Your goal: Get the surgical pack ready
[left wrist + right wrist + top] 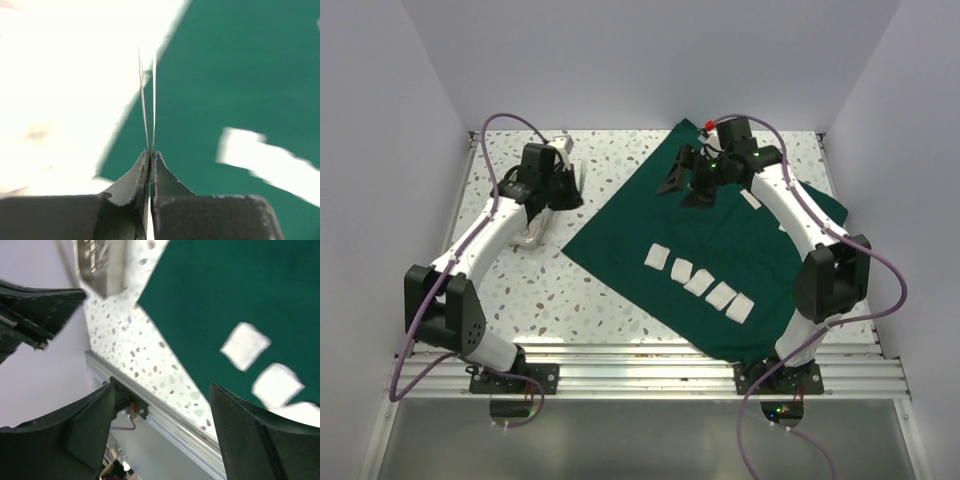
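Note:
The surgical pack is a dark green drape (720,240) spread flat as a wide diamond on the speckled table; it also shows in the left wrist view (235,75) and the right wrist view (240,285). My left gripper (570,195) hangs over the table just left of the drape's left corner. In its own view the left gripper (150,154) is shut on thin metal tweezers (145,110) that point ahead along the drape's edge. My right gripper (683,192) hovers over the drape's upper part, and the right gripper (164,386) stands open with nothing between its fingers.
Several white gauze squares (700,282) lie in a row on the drape's lower half, and more white pieces (752,200) lie beside the right arm. A shiny metal tray (530,237) sits under the left arm. An aluminium rail (650,375) runs along the near edge.

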